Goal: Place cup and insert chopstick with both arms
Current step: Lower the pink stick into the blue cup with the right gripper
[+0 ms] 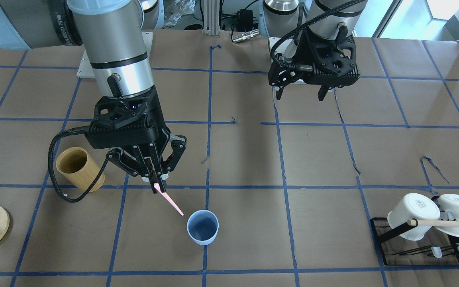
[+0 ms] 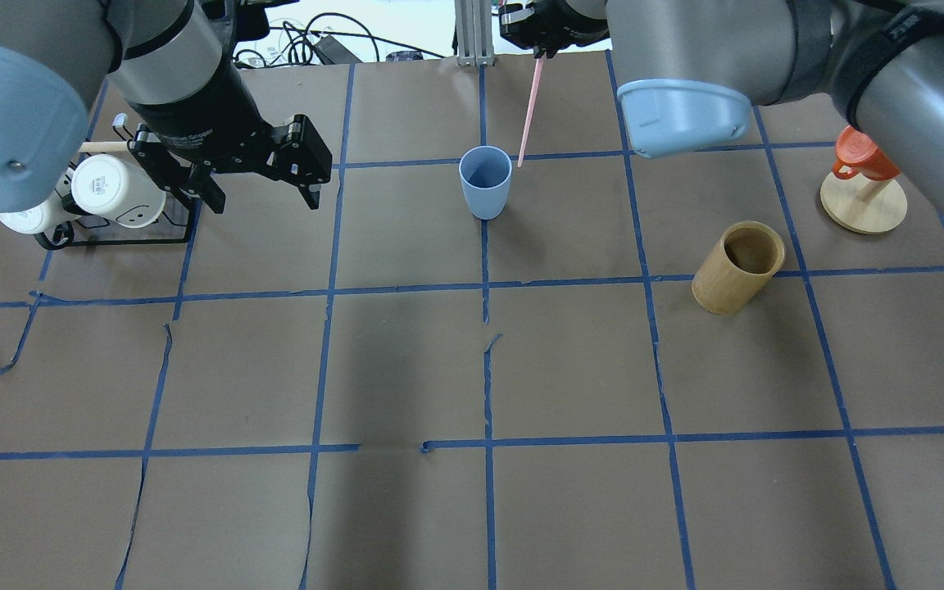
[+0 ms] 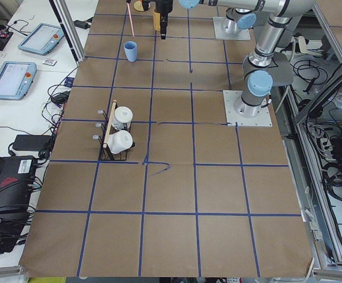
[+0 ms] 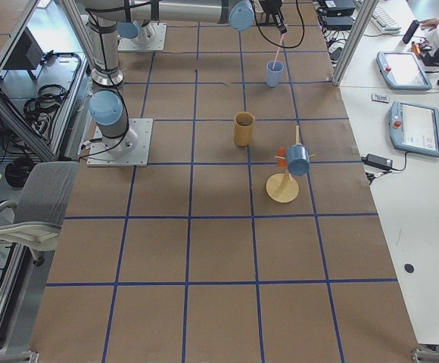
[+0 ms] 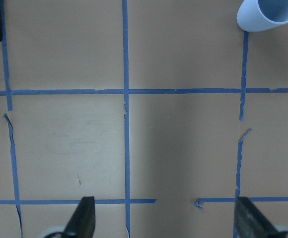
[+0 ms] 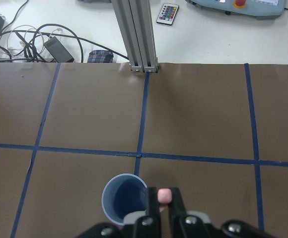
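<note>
The light blue cup (image 1: 202,227) stands upright on the brown table; it also shows in the overhead view (image 2: 486,180) and in the right wrist view (image 6: 125,198). My right gripper (image 1: 157,181) is shut on a pale pink chopstick (image 1: 169,201) and holds it above the table. The stick's lower tip hangs just beside the cup's rim, outside it (image 2: 529,106). In the right wrist view the stick's top end (image 6: 164,195) shows between the closed fingers. My left gripper (image 2: 263,198) is open and empty, hovering well away from the cup, high over the open table.
A tan bamboo cylinder (image 2: 738,266) stands on the right arm's side of the table. A black rack with white mugs and a wooden dowel (image 2: 103,197) sits on the table, well away from the left gripper. An orange cup hangs on a wooden stand (image 2: 861,180).
</note>
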